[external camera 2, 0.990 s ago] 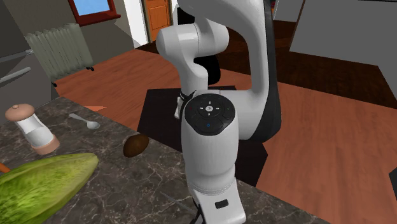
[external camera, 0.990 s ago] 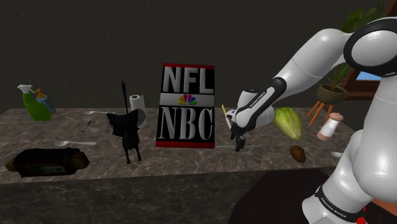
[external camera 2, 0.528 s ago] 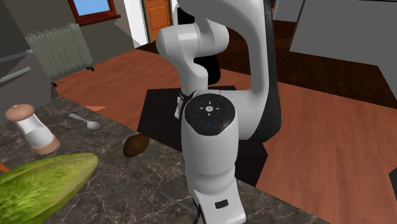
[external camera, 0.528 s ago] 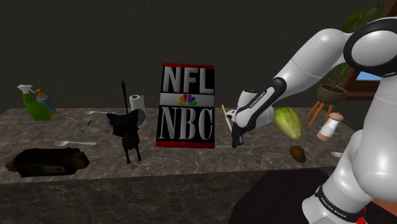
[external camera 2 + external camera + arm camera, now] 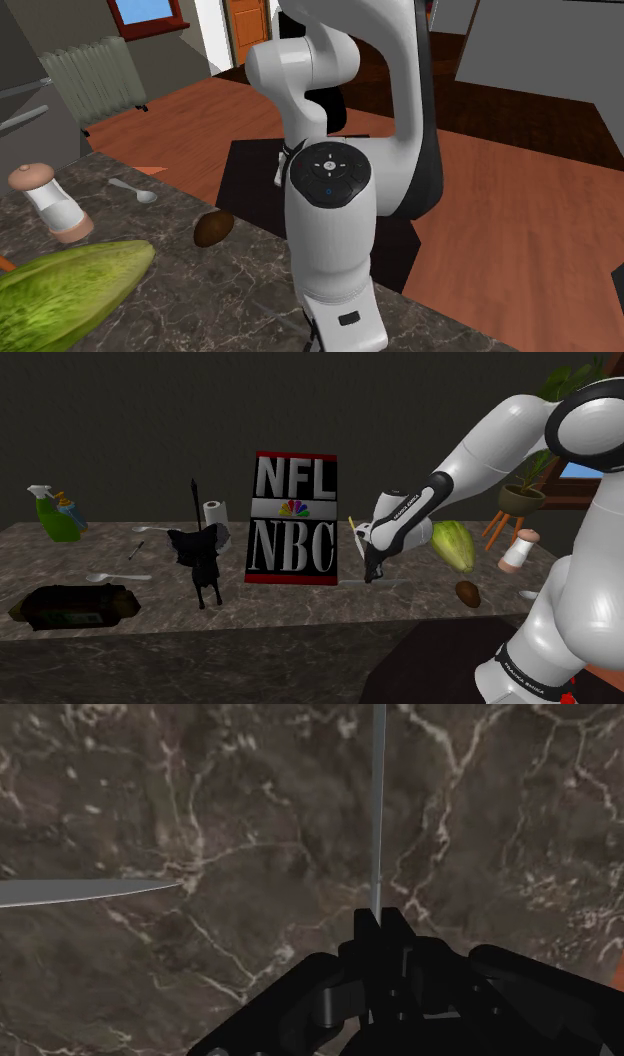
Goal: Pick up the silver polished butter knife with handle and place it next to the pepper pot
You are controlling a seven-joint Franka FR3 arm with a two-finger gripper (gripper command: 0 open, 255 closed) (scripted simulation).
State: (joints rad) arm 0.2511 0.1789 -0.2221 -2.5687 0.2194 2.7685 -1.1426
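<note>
The butter knife (image 5: 378, 804) shows as a thin silver strip running straight out from between my black fingers over the marble top. My gripper (image 5: 378, 919) is shut on its near end. In the shoulder view the gripper (image 5: 371, 574) points down at the counter just right of the NFL/NBC box, with the knife (image 5: 395, 582) a pale sliver at its tip. The pepper pot (image 5: 517, 552), white with a brown cap and base, stands upright further to that view's right; it also stands at the second exterior view's left (image 5: 50, 205).
An NFL/NBC box (image 5: 292, 517) stands just left of the gripper. A green leafy vegetable (image 5: 452, 544) and a brown lump (image 5: 467, 592) lie between gripper and pot. A small spoon (image 5: 133, 190) lies near the pot. A black figurine (image 5: 200, 557), dark bag (image 5: 75, 604) and spray bottle (image 5: 55, 517) are further left.
The fingers have gone from open to shut on the knife. The hand has since risen very slightly; nothing else on the counter moved.
</note>
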